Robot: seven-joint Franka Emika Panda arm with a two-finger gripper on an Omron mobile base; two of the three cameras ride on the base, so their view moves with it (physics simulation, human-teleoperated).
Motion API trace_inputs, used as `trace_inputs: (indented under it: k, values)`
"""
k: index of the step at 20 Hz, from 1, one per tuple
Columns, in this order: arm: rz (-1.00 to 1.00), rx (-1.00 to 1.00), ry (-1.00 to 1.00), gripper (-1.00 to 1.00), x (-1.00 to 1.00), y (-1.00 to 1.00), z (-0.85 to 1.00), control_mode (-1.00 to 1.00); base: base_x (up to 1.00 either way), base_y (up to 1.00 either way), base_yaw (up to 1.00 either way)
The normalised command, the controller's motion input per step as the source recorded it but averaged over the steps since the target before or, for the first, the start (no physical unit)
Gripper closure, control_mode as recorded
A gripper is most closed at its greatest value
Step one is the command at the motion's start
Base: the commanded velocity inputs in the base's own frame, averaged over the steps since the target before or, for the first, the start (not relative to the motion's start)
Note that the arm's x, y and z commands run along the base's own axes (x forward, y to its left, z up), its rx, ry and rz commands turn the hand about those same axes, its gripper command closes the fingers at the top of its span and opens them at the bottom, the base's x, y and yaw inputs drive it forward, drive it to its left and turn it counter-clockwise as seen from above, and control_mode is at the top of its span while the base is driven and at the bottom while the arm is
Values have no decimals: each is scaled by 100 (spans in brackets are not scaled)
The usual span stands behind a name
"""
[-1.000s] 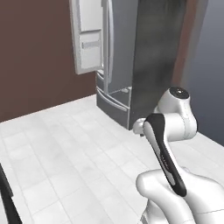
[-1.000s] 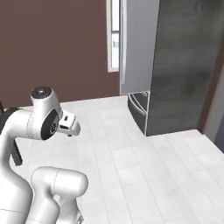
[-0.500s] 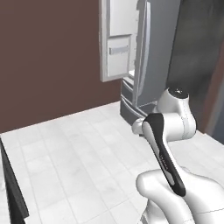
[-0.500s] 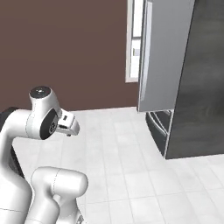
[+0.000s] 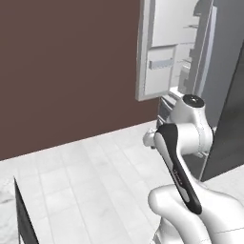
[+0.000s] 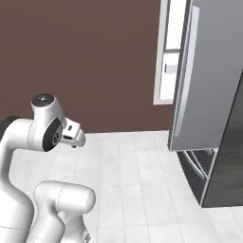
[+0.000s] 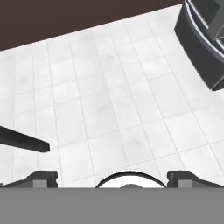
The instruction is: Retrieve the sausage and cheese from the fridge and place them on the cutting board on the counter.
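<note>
The fridge (image 5: pixel 221 71) stands at the upper right with its doors swung open; the left door's white inside with shelf bins (image 5: pixel 159 59) faces me. From the other side the grey door (image 6: pixel 209 71) shows its broad outer face. The fridge's dark bottom drawers (image 7: pixel 201 35) lie at the top right of the hand view. My gripper (image 7: pixel 113 179) is folded in close to the arm, above the floor and well short of the fridge. It is open, with nothing between its fingertips (image 7: pixel 43 177). The sausage, the cheese and the cutting board are out of view. A sliver of the marble counter (image 5: pixel 4 198) shows at the far left.
White floor tiles (image 7: pixel 109 87) spread between me and the fridge. A brown wall (image 5: pixel 66 66) runs behind them. A dark cabinet panel (image 5: pixel 23 217) stands at the lower left, seen as a dark bar (image 7: pixel 22 140) from the hand.
The whole picture has shifted: the base has moved, so the fridge now sits further right and larger in both base views. The arm keeps its folded pose and the gripper stays open.
</note>
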Motion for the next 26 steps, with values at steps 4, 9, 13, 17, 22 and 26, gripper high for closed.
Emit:
trace_inputs:
  k: [4,9,13,17,22,26]
  values:
    - [0,0,0,-100,0,0,0,100,100,15,0]
    - [0,0,0,-100,0,0,0,100,100,21,-12]
    - [0,0,0,-100,0,0,0,100,100,35,-15]
    - [0,0,0,-100,0,0,0,100,100,23,-17]
    - [0,0,0,-100,0,0,0,100,100,20,-30]
    - [0,0,0,-100,0,0,0,100,96,3,-51]
